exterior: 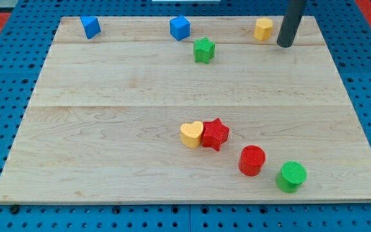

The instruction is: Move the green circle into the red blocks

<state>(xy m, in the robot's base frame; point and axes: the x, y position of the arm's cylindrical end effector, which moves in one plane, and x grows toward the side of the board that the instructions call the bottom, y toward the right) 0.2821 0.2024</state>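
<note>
Tip (pixel 285 44) of my rod, no pincer, touches nothing, just right of yellow block (pixel 263 29).

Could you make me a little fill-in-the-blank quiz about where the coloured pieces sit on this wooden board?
1. The green circle lies nearest the view's ____ right corner.
2. The yellow heart touches the red ____.
3. My tip stands just to the view's right of a block coloured ____.
4. The number of blue blocks on the board is ____.

Missing words: bottom; star; yellow; two
</note>
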